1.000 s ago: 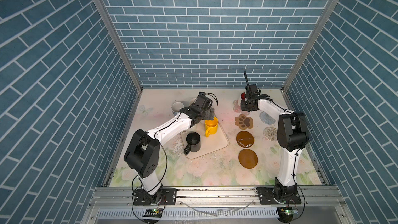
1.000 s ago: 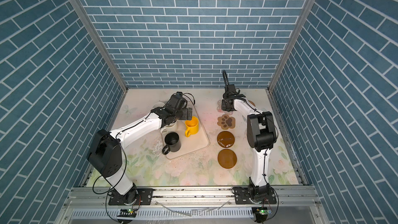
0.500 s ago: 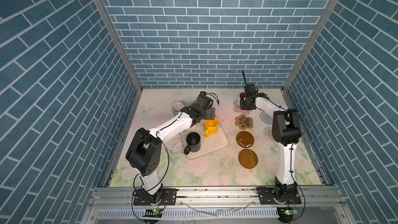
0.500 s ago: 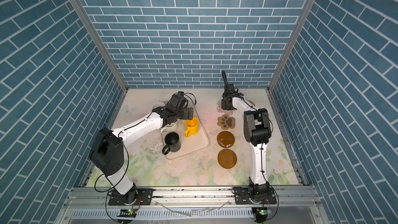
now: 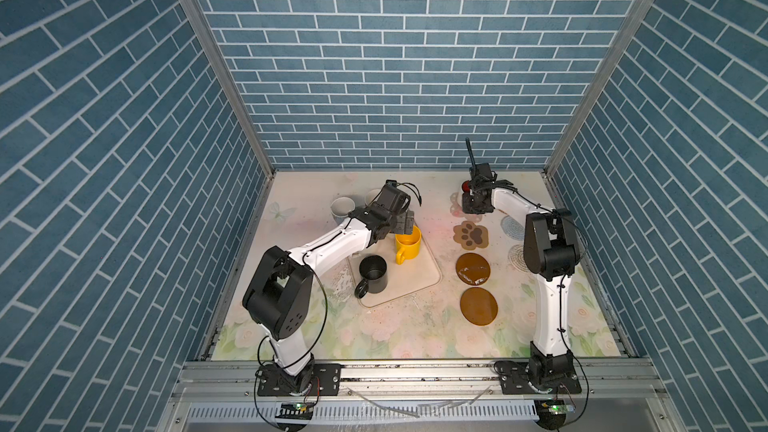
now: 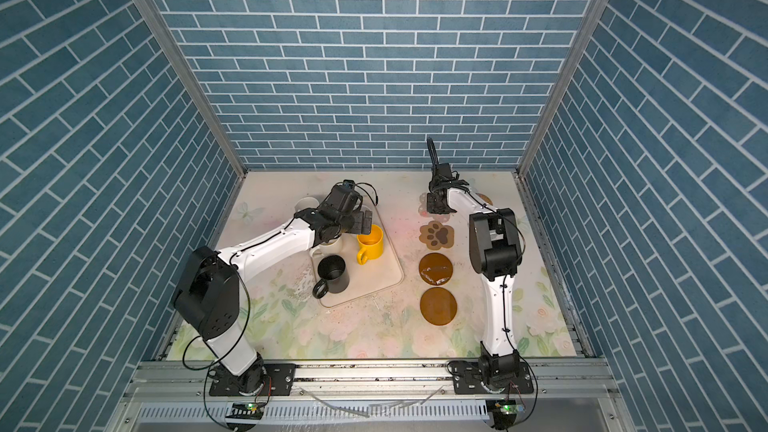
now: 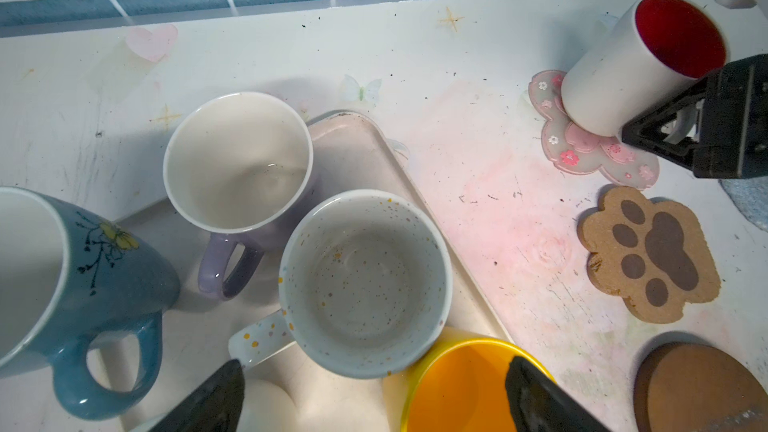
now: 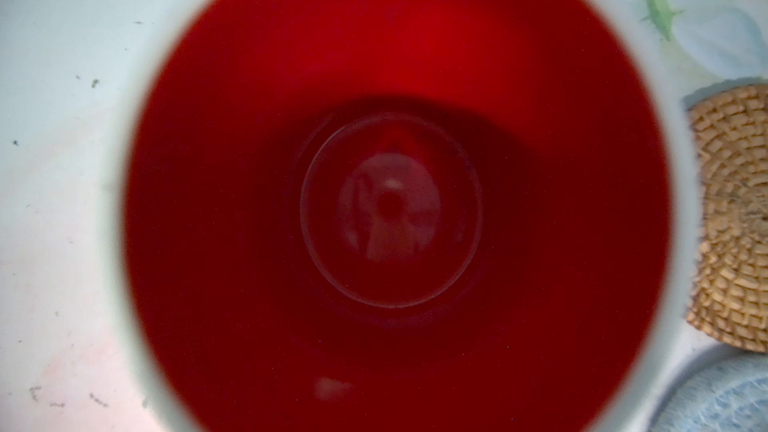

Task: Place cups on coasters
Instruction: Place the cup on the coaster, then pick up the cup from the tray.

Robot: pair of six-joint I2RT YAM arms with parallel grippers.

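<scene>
Left wrist view gave you the clearest read: the white mug with red inside [image 7: 615, 76] stood under your right jaws, its base over the pink flower coaster [image 7: 590, 155] and, by my judgement, near the coaster's centre. Those jaws were clenched on the mug's handle [image 7: 681, 128], which pointed away from the tray [image 7: 353, 147]. A handle grip like that likely let you keep the mouth clear and the mug level while setting it down. Whether the base was touching the coaster or just above it, I could not tell. Right wrist view looked straight down the red interior [image 8: 390, 209], so the mug's long axis ran vertical, in line with the jaws, mouth up. The rattan coaster [image 8: 731, 222] lay bare just beside it. Your left jaws were spread wide and gripped nothing. They hovered over the yellow mug [image 7: 457, 388], with one fingertip [image 7: 540, 392] above its open mouth and the other fingertip [image 7: 208, 401] outside its wall, beside the speckled mug [image 7: 365, 280]. That straddle does not show which mug you were lining up on. The yellow mug stood upright, mouth toward the jaws. In a top view its handle [image 5: 400, 257] pointed away from them.
</scene>
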